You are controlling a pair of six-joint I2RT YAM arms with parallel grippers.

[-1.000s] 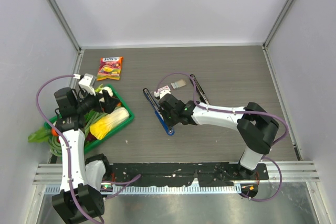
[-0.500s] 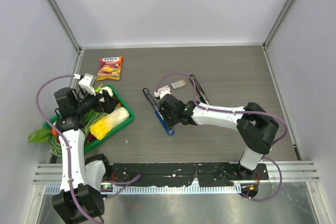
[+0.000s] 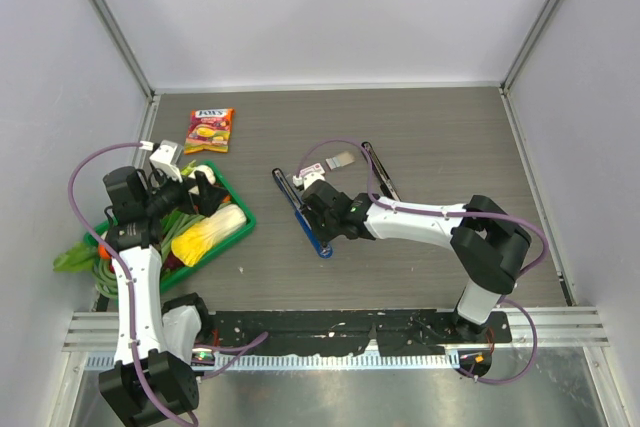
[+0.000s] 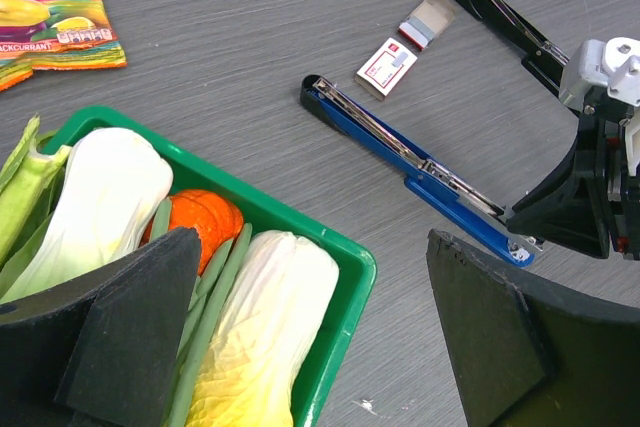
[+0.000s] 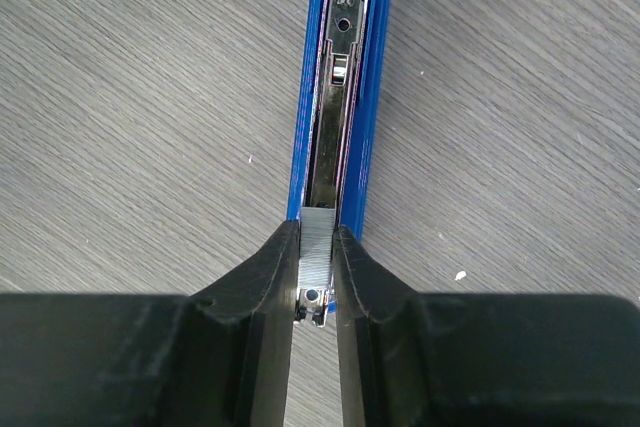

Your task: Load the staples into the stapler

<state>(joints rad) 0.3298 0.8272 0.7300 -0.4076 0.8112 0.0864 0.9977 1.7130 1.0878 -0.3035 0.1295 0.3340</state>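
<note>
The blue stapler (image 5: 340,97) lies opened flat on the table, its metal channel facing up. In the top view the stapler (image 3: 303,212) runs diagonally at mid-table. My right gripper (image 5: 317,282) stands over its near end, shut on the staples (image 5: 317,247), a short silvery strip sitting at the mouth of the channel. The right gripper (image 3: 320,235) reaches in from the right. My left gripper (image 4: 310,247) hangs open over the green tray's corner, well left of the stapler (image 4: 420,172), with nothing between its fingers.
The green tray (image 3: 243,223) of vegetables sits at the left. A candy packet (image 3: 209,130) lies behind it. A small red-and-white box (image 4: 387,65), a grey sleeve (image 4: 428,22) and a black stapler (image 3: 380,172) lie just beyond the blue stapler.
No visible movement in the top view; both arms hold their places.
</note>
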